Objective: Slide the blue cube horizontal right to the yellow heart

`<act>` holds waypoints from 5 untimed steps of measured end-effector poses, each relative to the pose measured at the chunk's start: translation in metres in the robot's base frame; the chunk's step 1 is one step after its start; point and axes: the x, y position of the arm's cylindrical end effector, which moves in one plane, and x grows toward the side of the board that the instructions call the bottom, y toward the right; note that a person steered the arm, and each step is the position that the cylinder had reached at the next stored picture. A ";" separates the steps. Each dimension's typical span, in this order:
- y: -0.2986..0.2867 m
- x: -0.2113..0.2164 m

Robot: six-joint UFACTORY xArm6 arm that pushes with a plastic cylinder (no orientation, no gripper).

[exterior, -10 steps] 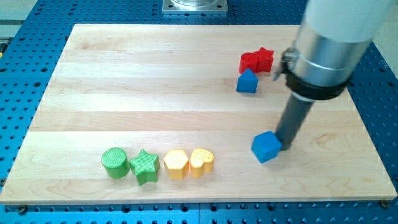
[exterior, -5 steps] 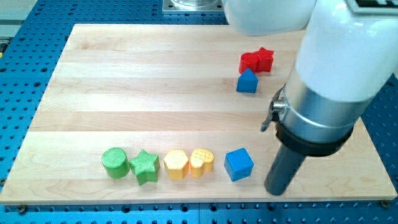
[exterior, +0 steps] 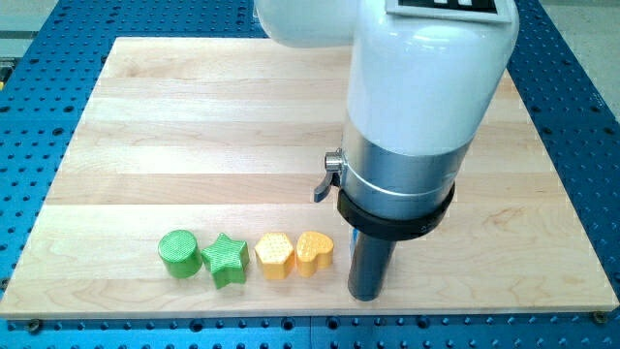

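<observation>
Pale wood-grain counter [exterior: 194,116], smooth and matt; glossy white plastic arm housing [exterior: 426,78] (brushed metal collar [exterior: 397,170] below); ridged yellow heart [exterior: 314,252].

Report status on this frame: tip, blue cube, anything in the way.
My tip down at the view's bottom, just right of the yellow heart. Blue cube barely visible, a sliver behind the rod. No obstruction visible.

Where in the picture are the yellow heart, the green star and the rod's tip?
yellow heart [exterior: 315,252]: camera view, middle of its top face.
green star [exterior: 225,258]: camera view, centre of its top.
my tip [exterior: 365,296]: camera view, rod's very end.
</observation>
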 end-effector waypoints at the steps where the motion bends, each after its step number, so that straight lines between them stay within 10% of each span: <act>1: 0.040 0.006; 5: 0.058 -0.136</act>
